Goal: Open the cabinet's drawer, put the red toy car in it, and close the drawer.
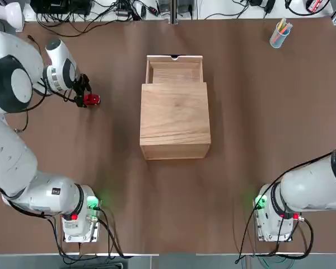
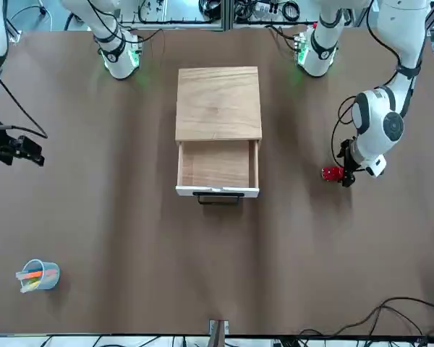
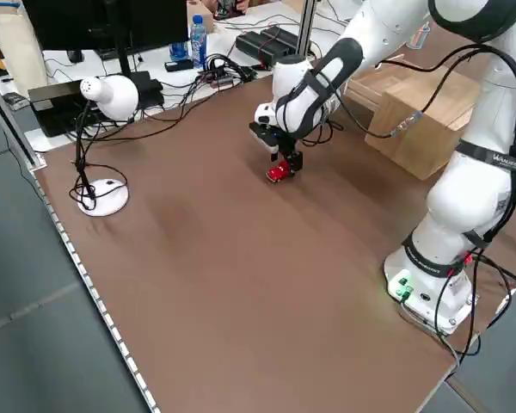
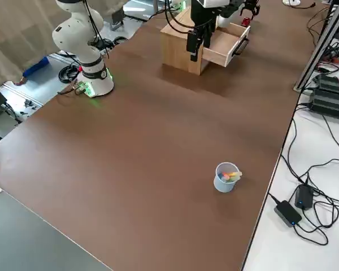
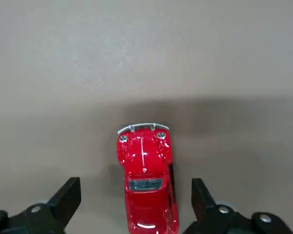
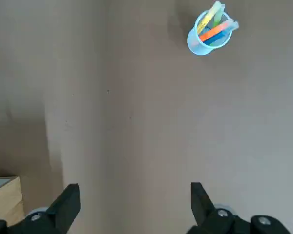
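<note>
Left wrist view: the left gripper (image 5: 136, 204) has its fingers apart, the red toy car (image 5: 147, 180) between them, over the desk (image 1: 117, 207), well apart from the cabinet (image 1: 175, 115) and its open drawer (image 1: 175, 72). Away from the cabinet, the right gripper's (image 6: 136, 207) fingers are apart too.

From my station I see a glossy red car (image 5: 146, 180) with silvery trim, a pale cabinet (image 1: 175, 114) with wavy wood grain, its drawer (image 2: 217, 166) fronted in white with a black handle (image 2: 218, 197), a brown table (image 2: 130, 253), and a light-blue cup (image 6: 205, 41) of yellow, orange, green and blue pens (image 6: 217, 24).
</note>
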You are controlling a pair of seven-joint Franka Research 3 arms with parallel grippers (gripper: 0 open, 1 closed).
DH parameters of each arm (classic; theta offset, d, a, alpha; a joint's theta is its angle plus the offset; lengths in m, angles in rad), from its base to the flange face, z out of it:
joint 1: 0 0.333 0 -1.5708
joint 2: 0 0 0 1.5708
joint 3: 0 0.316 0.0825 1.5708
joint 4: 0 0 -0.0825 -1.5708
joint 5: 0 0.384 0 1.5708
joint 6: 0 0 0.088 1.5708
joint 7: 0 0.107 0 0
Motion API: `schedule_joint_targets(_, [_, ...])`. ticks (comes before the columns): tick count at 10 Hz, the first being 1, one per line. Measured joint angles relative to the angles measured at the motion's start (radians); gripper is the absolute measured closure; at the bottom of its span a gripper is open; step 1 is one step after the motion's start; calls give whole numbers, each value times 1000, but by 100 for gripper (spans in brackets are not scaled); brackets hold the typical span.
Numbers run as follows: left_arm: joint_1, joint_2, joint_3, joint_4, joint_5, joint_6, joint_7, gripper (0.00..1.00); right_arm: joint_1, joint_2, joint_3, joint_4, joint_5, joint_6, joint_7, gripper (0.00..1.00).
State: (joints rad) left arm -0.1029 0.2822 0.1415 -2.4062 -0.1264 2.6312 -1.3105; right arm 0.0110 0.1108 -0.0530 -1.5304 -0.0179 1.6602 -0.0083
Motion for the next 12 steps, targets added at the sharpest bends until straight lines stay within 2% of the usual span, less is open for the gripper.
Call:
schedule_joint_targets(3, [-2,16,-2,1,-1,15,-1,3,26,-50,-20,-30,0,16,0,1])
schedule_joint_targets(5, [-2,20,-5,2,-1,20,-1,11,33,-78,-22,-36,1,-12,0,1])
schedule_joint_targets(8, [-3,24,-6,7,-1,31,-7,56,37,-83,-22,-38,1,-21,0,1])
schedule_joint_targets(12, [-4,20,-21,22,-2,32,-14,56,42,-83,-25,-42,24,-22,8,1])
